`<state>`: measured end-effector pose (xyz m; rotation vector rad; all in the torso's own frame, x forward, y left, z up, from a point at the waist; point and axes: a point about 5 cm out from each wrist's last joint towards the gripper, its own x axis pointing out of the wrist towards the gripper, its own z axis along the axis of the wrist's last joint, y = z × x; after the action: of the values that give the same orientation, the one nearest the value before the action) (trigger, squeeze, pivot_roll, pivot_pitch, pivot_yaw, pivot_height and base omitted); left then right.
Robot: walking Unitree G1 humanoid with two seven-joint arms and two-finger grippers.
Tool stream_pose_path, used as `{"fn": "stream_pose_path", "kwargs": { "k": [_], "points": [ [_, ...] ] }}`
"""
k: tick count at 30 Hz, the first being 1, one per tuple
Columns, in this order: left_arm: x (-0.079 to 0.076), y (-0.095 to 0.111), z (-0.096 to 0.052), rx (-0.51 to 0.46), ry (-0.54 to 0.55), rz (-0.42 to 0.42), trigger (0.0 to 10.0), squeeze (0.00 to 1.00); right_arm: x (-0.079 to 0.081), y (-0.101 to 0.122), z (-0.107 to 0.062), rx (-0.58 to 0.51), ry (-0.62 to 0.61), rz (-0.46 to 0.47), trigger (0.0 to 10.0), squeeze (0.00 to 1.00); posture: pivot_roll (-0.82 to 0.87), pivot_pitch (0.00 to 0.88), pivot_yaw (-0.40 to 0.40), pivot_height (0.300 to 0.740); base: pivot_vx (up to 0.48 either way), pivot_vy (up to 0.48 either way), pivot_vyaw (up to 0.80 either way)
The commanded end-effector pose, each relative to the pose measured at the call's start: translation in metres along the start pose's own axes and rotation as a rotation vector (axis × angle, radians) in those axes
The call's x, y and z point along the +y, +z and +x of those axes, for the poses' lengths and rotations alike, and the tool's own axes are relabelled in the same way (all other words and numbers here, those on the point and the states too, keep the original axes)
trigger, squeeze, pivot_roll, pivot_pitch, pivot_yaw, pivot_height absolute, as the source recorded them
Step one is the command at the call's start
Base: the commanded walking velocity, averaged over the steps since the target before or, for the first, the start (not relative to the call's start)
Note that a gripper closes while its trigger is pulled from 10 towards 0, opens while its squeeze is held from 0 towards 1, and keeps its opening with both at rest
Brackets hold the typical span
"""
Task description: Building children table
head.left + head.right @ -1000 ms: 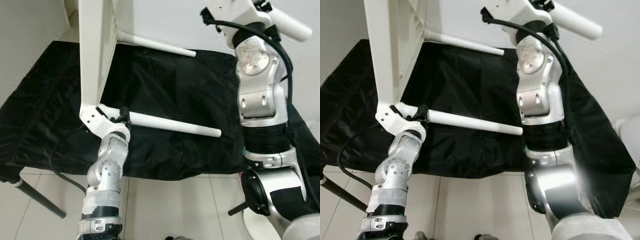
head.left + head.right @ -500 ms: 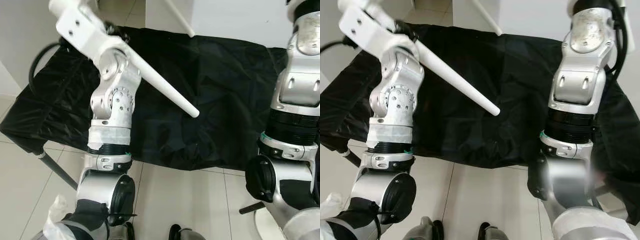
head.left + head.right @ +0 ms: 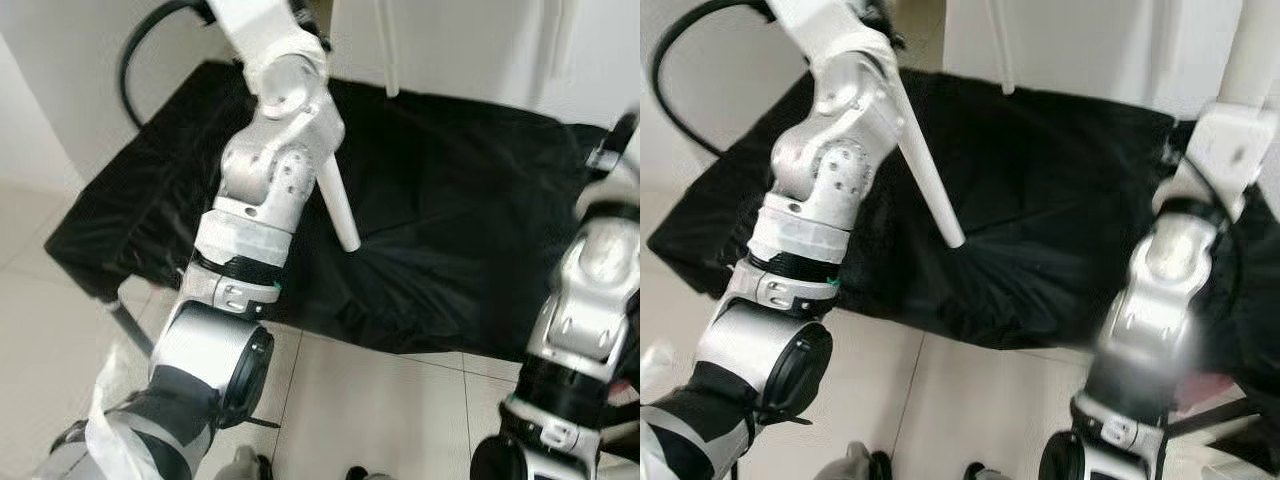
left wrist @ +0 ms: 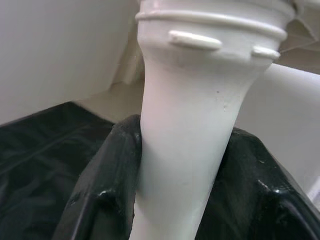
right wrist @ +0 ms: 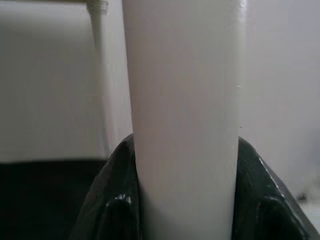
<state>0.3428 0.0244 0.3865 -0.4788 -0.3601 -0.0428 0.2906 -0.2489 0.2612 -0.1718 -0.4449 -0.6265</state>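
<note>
The white children's table is held up above a black cloth-covered surface point(image 3: 450, 200). One white table leg point(image 3: 338, 208) slants down beside my raised left arm, its tip just over the cloth. My left gripper point(image 4: 185, 150) is shut on this leg close to its ribbed top end, with black fingers point(image 4: 107, 180) on either side. My right gripper point(image 5: 182, 165) is shut on another white leg point(image 5: 182, 90), which also appears at the right edge point(image 3: 1258, 50). A third thin leg point(image 3: 390, 50) hangs down at the back. The tabletop itself is out of sight above.
Black cloth drapes over the low surface's front edge point(image 3: 400, 335). Pale tiled floor point(image 3: 380, 410) lies in front of it. A white wall point(image 3: 60, 110) rises on the left, and a black cable point(image 3: 680, 60) loops from my left arm.
My left arm has risen and my right arm has come down, tilting the table. The leg in my left gripper swung from lying nearly level to pointing down at the cloth. The camera view has also shifted.
</note>
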Motion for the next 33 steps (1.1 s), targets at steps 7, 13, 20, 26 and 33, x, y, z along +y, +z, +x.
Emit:
{"fn": "stream_pose_path", "kwargs": {
  "k": [7, 13, 20, 26, 33],
  "points": [
    [-0.037, 0.002, -0.016, 0.01, -0.621, -0.113, 10.0, 1.0, 0.03, -0.047, -0.026, 0.262, 0.168, 0.121, 10.0, 1.0, -0.06, 0.14, 0.037, 0.74, 0.0, 0.0, 0.0],
    [-0.025, -0.015, -0.016, 0.086, -0.607, -0.067, 10.0, 1.0, 0.04, -0.049, -0.035, 0.269, 0.224, 0.17, 10.0, 1.0, -0.05, 0.142, 0.035, 0.74, 0.0, 0.0, 0.0],
    [-0.005, -0.021, -0.022, 0.106, -0.586, -0.047, 10.0, 0.0, 0.043, -0.043, -0.039, 0.21, 0.277, 0.235, 10.0, 0.0, -0.04, 0.142, 0.031, 0.74, 0.0, 0.0, 0.0],
    [0.018, -0.025, -0.033, 0.094, -0.59, -0.027, 10.0, 0.0, 0.04, -0.036, -0.048, 0.159, 0.294, 0.276, 10.0, 0.0, -0.03, 0.14, 0.028, 0.74, 0.0, 0.0, 0.0],
    [0.047, -0.038, -0.055, 0.115, -0.578, 0.059, 10.0, 0.0, 0.037, -0.033, -0.067, 0.121, 0.318, 0.275, 10.0, 0.0, -0.02, 0.143, 0.028, 0.74, 0.0, 0.0, 0.0]
  ]
}}
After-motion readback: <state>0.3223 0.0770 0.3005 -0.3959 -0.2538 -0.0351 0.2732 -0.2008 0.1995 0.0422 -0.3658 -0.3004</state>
